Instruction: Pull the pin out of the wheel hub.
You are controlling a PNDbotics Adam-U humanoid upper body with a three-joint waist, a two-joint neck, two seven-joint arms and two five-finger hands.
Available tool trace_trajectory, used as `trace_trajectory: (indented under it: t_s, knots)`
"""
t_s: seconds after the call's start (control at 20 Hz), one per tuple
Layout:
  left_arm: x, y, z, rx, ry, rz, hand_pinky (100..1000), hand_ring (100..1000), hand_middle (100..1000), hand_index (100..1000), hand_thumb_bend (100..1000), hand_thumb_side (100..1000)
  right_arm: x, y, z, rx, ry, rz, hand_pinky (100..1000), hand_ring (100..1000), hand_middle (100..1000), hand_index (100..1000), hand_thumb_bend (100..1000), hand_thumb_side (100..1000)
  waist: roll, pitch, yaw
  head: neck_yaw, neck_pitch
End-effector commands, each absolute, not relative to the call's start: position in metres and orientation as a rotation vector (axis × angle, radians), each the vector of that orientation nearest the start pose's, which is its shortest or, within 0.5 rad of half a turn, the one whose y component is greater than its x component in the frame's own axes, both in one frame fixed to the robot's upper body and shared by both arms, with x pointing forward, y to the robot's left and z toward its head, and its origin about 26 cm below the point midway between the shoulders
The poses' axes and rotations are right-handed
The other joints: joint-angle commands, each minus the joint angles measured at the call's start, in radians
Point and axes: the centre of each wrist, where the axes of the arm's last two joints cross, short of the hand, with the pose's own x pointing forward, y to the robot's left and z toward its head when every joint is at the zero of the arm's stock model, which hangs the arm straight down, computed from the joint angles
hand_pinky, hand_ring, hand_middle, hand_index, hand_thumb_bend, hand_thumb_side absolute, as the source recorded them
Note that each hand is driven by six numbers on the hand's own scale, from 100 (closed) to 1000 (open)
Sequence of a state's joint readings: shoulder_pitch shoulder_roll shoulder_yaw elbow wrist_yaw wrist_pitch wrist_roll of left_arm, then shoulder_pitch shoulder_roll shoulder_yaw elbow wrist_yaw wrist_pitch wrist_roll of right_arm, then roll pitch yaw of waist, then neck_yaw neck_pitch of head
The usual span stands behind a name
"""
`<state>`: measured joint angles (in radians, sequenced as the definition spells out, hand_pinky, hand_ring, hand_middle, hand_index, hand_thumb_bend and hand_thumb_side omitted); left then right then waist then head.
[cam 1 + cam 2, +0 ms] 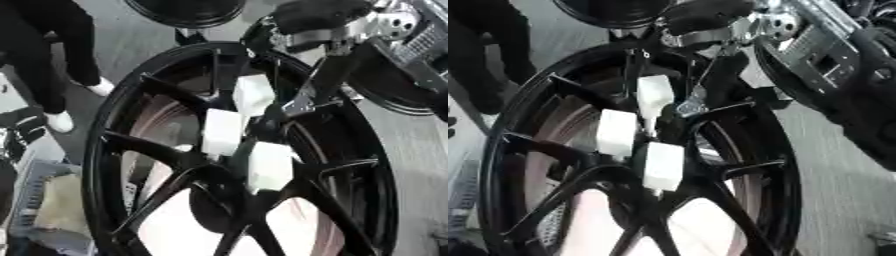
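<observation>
A large black spoked wheel hub fills both views, lying askew. Three white block-shaped pins cluster at its centre: an upper one, a middle one and a lower one. My right arm comes in from the upper right with silver joints. My right hand reaches down to the hub centre, just right of the upper pin, and a small silver piece shows at its lower end. Black on black hides its grip. My left hand rests at the left edge, away from the wheel, fingers relaxed.
A second black wheel lies at the top edge and another dark rim at the right. A grey slatted crate holding something yellowish sits at the lower left. Grey floor shows around the hub.
</observation>
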<state>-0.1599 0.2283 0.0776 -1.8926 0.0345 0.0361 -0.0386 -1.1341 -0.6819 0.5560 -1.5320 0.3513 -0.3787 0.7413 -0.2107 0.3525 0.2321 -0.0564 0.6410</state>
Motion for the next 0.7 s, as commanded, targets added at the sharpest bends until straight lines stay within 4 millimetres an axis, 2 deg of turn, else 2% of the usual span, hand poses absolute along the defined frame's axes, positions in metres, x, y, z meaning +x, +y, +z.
trace_trajectory:
  t_s: [0.05, 0.35, 0.7]
  knots:
    - [0.2954, 0.2864, 0.1402, 0.148, -2.032, -0.223, 900, 843, 805, 796, 100, 868, 0.3855, -0.1715, 0.3482, 0.664, 1.887, -2.635, 876, 802, 708, 806, 402, 554, 0.013, -0.022, 0.000, 0.000, 0.002]
    - [0.2957, 0.2856, 0.1402, 0.142, -2.032, -0.226, 901, 844, 804, 795, 100, 869, 0.3883, -0.1706, 0.3445, 0.686, 1.914, -2.635, 872, 780, 625, 752, 380, 506, 0.013, -0.021, 0.003, -0.001, 0.003]
    - [0.2958, 0.2853, 0.1404, 0.140, -2.033, -0.227, 901, 844, 804, 795, 100, 868, 0.3895, -0.1678, 0.3415, 0.743, 2.022, -2.564, 869, 741, 515, 665, 295, 377, 0.013, -0.021, 0.005, -0.003, 0.006]
